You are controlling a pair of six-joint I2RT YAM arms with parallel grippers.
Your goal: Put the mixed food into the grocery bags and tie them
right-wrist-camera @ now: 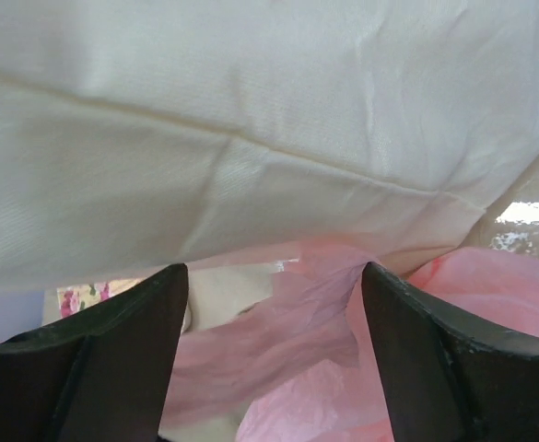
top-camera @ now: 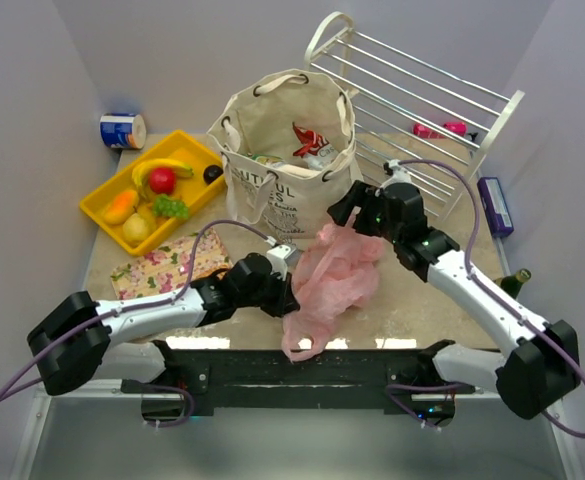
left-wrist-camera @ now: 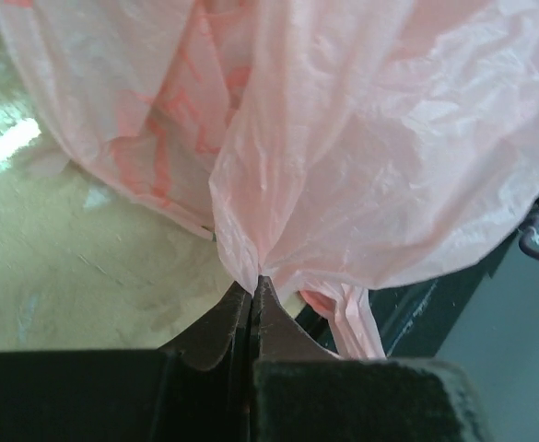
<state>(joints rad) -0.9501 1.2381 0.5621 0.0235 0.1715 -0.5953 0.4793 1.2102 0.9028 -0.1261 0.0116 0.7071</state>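
Contents of the thin translucent pink plastic bag (top-camera: 340, 268), mid-table, not discernible. The cream canvas tote (top-camera: 272, 200) behind it holds a red packet (top-camera: 307, 138). The left gripper (left-wrist-camera: 252, 293) is pinched closed on the pink film; right gripper (right-wrist-camera: 274, 276) spread wide, empty.

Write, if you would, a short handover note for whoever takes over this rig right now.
Left hand: shut on a fold of the pink bag, which lies crumpled in front of the tote.
Right hand: open beside the tote, pink film in the gap, not gripped.
Done: red packet is in the tote.
Left: apple, banana, grapes and lemon sit in the yellow tray; bag them, then tie both bags.
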